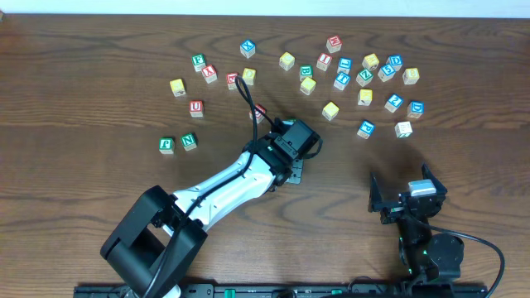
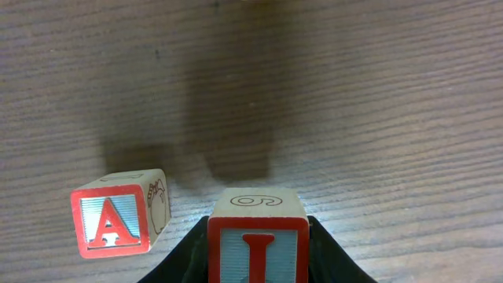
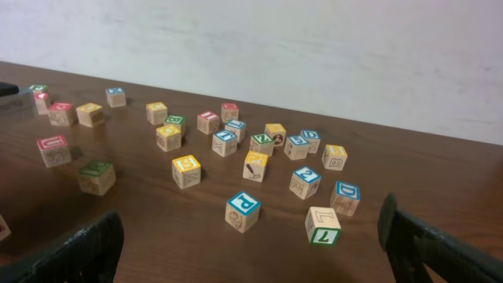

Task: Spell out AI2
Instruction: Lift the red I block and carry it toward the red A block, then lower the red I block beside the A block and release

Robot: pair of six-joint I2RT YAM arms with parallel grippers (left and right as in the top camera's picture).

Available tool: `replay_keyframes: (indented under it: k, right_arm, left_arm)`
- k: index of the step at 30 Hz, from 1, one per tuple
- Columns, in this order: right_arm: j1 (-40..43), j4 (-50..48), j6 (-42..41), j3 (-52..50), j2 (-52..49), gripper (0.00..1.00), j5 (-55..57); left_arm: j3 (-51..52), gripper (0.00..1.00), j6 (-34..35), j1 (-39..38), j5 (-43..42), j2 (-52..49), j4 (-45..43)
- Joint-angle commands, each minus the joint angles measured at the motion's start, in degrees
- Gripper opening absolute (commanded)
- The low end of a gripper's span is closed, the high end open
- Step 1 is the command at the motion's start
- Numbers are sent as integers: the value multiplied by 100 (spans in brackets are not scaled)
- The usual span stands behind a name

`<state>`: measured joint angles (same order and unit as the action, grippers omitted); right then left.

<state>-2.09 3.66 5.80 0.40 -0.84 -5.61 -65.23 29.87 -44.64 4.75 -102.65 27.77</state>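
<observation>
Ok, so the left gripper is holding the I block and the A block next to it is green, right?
Not quite. The A block is red, not green, as the left wrist view shows. The left gripper does hold the I block, with the A block next to it.

Dark brown wood-grain table (image 1: 74,99) carries many small wooden letter cubes w/ coloured faces (image 1: 365,97). Most are scattered beyond & right of green-faced wooden N cube (image 1: 189,141). 2nd green cube (image 1: 166,146) just beside it, left.

Spare letter blocks (image 1: 286,60) lie scattered across the wooden table (image 1: 66,165).
</observation>
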Motion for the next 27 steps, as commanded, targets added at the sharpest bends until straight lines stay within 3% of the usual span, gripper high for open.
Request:
replay_keyframes:
  k: [1, 27]
  right_arm:
    - [39, 22, -87, -9, 35, 99, -13]
    - [39, 22, -87, -9, 35, 99, -11]
  left_arm:
    - [136, 8, 44, 22, 282, 2, -70]
    - [595, 8, -68, 33, 529, -122, -651]
